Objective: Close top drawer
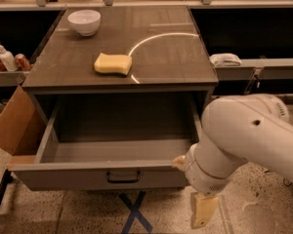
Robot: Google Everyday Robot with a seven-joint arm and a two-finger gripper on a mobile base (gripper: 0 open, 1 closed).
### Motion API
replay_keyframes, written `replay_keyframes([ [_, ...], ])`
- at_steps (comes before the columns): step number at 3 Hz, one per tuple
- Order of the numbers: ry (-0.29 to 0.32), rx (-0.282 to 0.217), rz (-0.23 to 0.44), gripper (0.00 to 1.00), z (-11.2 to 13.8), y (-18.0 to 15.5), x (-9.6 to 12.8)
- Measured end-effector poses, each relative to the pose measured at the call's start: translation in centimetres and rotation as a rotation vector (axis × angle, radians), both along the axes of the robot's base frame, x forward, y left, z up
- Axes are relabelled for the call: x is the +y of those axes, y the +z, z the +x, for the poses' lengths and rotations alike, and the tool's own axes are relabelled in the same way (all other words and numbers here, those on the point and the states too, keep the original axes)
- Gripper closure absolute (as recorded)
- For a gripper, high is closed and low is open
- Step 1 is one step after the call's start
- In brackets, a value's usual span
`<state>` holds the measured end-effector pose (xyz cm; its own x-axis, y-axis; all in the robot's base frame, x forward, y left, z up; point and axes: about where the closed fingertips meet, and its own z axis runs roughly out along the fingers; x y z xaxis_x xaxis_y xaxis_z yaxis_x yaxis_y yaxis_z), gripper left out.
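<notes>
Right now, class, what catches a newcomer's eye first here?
The wide grey top drawer with a black loop handle, pulled out, fills the lower centre. The white robot arm looms at lower right, its beige gripper hanging below the drawer's right front corner. A yellow sponge lies on the brown tabletop.

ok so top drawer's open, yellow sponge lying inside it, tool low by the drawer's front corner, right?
No: camera view shows the sponge on the cabinet top, not inside the top drawer. Drawer open, tool low by its front corner: correct.
</notes>
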<state>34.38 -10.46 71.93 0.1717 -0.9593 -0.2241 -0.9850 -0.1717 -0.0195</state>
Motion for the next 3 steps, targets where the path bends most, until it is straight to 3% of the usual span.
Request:
replay_keyframes([
  [3, -0.035, -0.012, 0.093, 0.89, 0.2, -7.9, -0.6],
])
